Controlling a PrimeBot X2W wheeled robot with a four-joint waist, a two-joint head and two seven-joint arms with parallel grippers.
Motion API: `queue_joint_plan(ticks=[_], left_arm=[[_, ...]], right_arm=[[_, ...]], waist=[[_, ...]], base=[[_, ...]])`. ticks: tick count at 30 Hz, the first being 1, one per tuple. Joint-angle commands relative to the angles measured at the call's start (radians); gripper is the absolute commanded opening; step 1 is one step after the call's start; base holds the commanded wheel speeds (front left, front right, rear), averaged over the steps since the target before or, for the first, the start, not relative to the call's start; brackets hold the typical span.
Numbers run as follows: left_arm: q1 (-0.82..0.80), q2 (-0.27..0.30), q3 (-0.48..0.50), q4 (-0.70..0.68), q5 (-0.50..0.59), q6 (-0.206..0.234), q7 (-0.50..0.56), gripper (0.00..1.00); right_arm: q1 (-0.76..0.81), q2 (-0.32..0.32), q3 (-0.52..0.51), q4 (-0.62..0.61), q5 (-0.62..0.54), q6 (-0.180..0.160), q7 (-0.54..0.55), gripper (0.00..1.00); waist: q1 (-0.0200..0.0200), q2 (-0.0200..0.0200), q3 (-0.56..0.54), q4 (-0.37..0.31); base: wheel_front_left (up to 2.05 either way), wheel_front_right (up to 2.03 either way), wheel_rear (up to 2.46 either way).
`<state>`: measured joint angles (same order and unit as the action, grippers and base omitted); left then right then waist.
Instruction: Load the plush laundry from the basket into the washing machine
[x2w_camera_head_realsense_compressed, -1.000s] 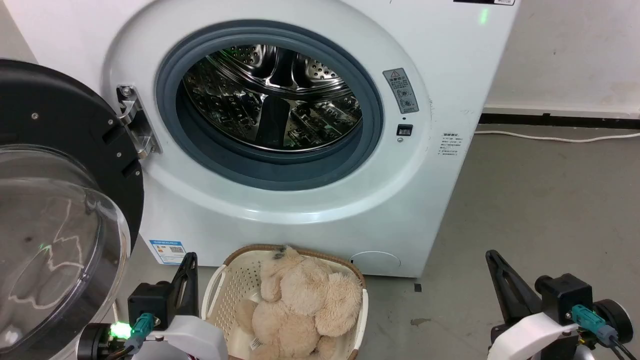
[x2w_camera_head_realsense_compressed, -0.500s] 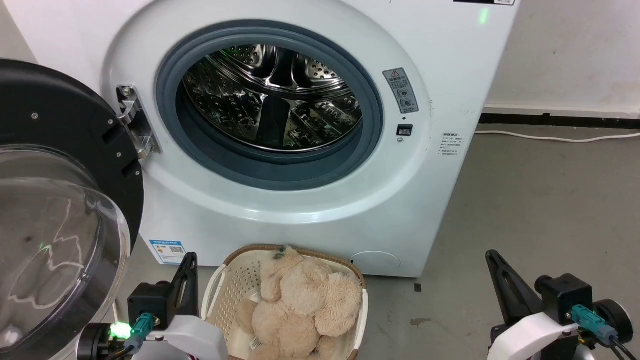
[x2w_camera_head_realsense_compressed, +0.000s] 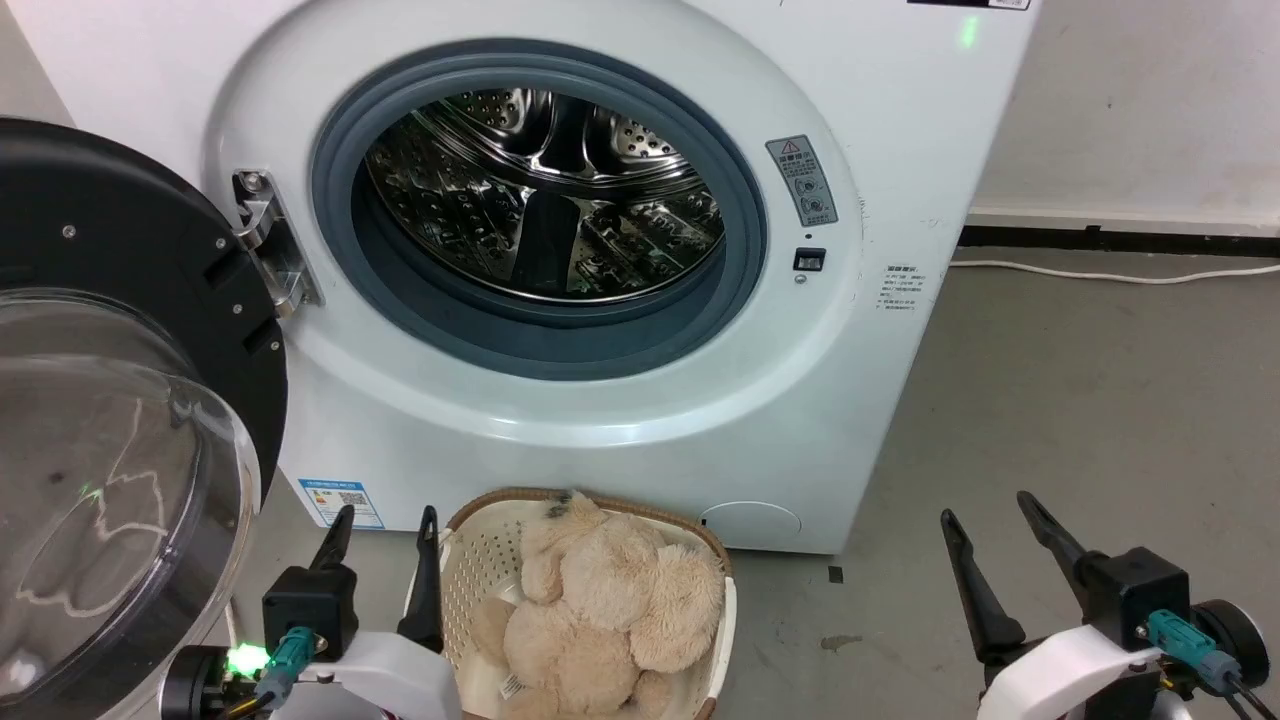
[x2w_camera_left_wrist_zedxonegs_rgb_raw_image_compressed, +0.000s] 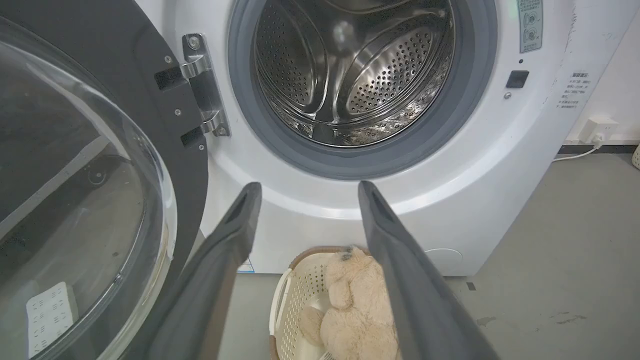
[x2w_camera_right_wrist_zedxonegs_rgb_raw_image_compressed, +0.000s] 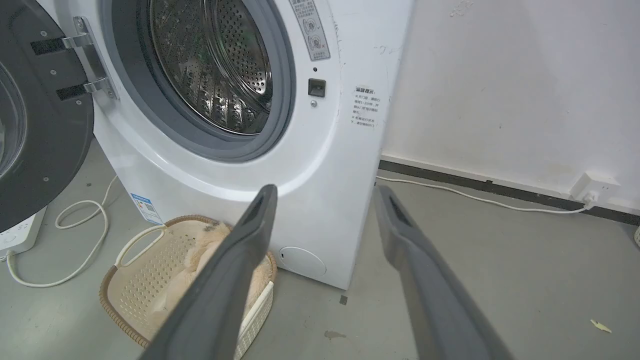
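The toy (x2w_camera_head_realsense_compressed: 600, 610) lies in the basket (x2w_camera_head_realsense_compressed: 470, 560) beside the spread left gripper (x2w_camera_head_realsense_compressed: 386, 512), apparently untouched. The right gripper (x2w_camera_head_realsense_compressed: 985, 506) is spread too

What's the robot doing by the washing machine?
It's getting ready to load laundry. The fluffy cream-beige stuffed toy lies in the cream-white perforated plastic basket before the big white front-loading washing machine. The machine's black-framed clear door stands open and its shiny steel drum is empty. The left gripper and right gripper are open, holding nothing yet.
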<state>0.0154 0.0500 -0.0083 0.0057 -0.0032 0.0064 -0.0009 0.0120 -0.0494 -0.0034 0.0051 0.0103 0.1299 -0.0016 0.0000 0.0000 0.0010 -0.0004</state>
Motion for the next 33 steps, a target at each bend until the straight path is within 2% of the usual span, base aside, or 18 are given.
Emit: queue_joint_plan(ticks=[1, 16, 33], left_arm=[[-0.003, 0.000, -0.008, -0.003, -0.006, 0.004, -0.009, 1.00], [-0.037, 0.000, -0.075, 0.037, -0.016, 0.025, -0.041, 1.00], [-0.151, 0.002, -0.170, 0.232, -0.033, 0.031, -0.070, 1.00]], right_arm=[[0.004, 0.000, -0.006, -0.004, 0.012, 0.000, -0.009, 1.00], [-0.003, 0.000, -0.039, -0.015, 0.045, 0.000, -0.040, 1.00], [-0.049, 0.000, -0.052, 0.000, 0.117, 0.000, -0.076, 1.00]], waist=[[0.0000, 0.0000, 0.001, 0.000], [0.0000, 0.0000, 0.057, -0.021], [0.0000, 0.0000, 0.177, -0.080]], base=[[0.00, 0.00, 0.00], [0.00, 0.00, 0.00], [0.00, 0.00, 0.00]])
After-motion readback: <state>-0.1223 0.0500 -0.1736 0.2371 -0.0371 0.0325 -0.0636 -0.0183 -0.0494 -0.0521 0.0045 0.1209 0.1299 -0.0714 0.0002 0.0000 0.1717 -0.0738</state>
